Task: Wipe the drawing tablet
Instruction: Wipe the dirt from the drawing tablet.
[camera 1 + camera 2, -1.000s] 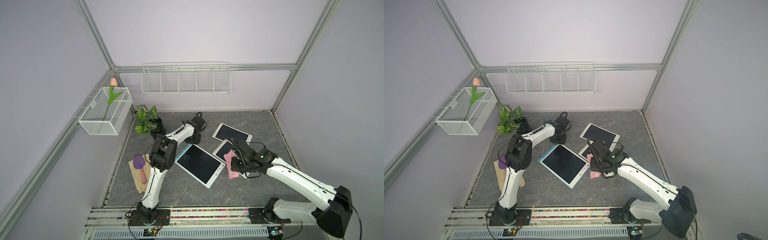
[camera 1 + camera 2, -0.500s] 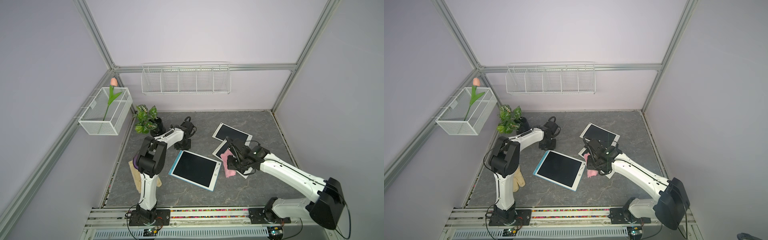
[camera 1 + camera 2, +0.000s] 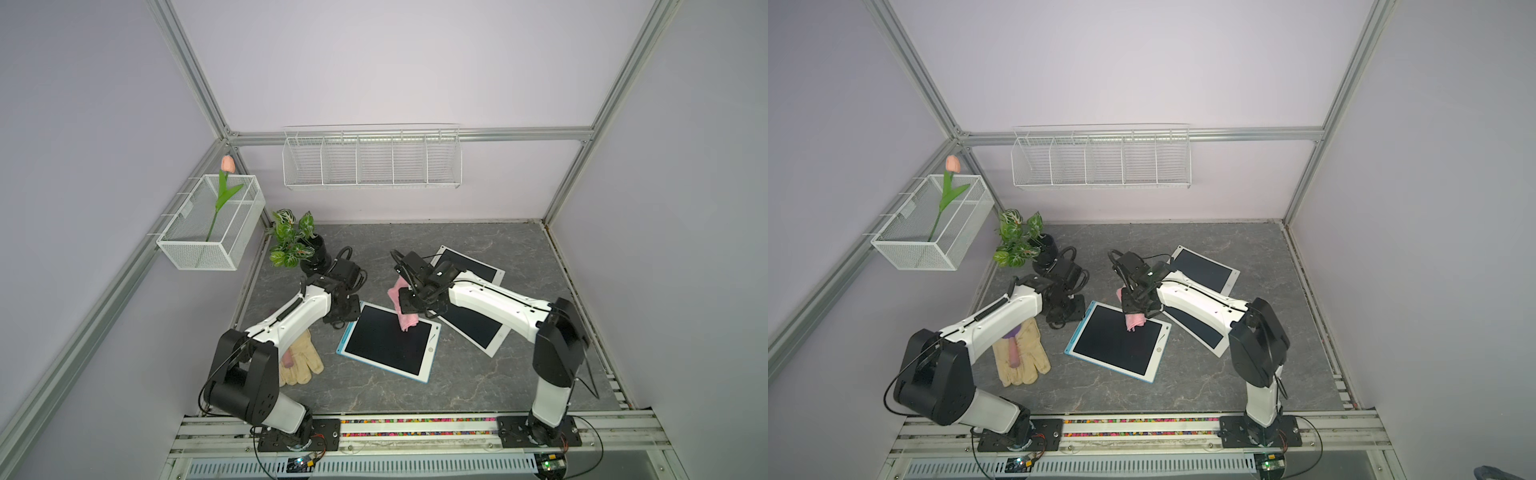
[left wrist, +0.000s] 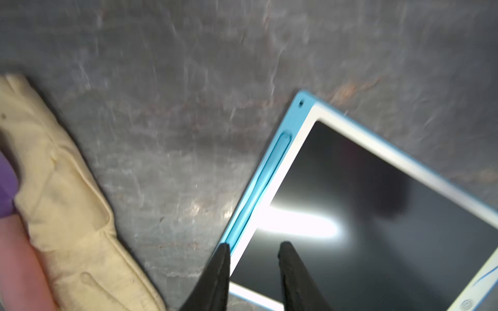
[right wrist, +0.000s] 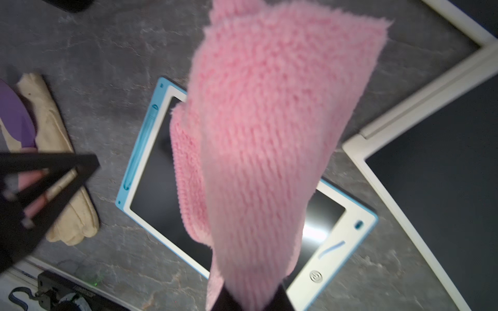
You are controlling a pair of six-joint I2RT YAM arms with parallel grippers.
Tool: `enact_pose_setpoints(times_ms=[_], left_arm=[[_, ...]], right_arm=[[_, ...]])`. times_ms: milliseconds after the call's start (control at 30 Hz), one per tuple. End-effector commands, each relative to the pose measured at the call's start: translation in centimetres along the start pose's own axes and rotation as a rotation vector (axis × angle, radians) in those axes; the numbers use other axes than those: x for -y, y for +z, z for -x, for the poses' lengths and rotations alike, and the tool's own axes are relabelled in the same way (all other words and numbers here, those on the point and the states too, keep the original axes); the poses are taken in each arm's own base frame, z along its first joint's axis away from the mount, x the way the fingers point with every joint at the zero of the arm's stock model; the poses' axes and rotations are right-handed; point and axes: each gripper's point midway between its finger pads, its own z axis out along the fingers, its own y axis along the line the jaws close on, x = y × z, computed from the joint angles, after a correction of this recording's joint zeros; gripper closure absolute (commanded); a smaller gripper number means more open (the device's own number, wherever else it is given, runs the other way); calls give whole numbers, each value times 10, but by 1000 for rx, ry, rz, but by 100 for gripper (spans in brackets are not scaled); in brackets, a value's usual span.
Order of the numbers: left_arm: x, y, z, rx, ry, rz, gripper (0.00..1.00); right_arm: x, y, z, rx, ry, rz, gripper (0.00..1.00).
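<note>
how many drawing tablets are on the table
3: blue-framed tablet at centre; white tablet behind the right arm; second white tablet partly under that arm. None seems hidden.

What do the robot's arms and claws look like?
Both arms are white tubes with chunky black joints. The left arm and right arm have thin black cables looping along them. The left claw has two pointy black fingers; the right claw is black too.
</note>
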Motion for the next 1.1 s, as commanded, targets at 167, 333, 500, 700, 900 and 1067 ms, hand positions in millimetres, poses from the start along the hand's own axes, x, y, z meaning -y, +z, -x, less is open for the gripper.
enact_pose_setpoints(times_ms=[167,333,500,700,900,1067], left_arm=[[-22,18,-40,-75,-100,30,70],[-40,30,-46,-128,-254,7,71],[-36,36,-52,-137,-343,-64,71],[-37,27,-56,-117,-374,-83,72],[-40,37,-65,-153,-379,-64,71],[-42,46,-70,-165,-386,-55,71]], right_arm=[[-70,38,7,-60,-37,91,93],[-93,58,1,-100,-20,128,93],[-109,73,-10,-141,4,179,93],[-129,83,-31,-194,-6,219,93],[-138,94,-45,-235,-3,235,93],[-142,107,-51,-270,19,258,93]])
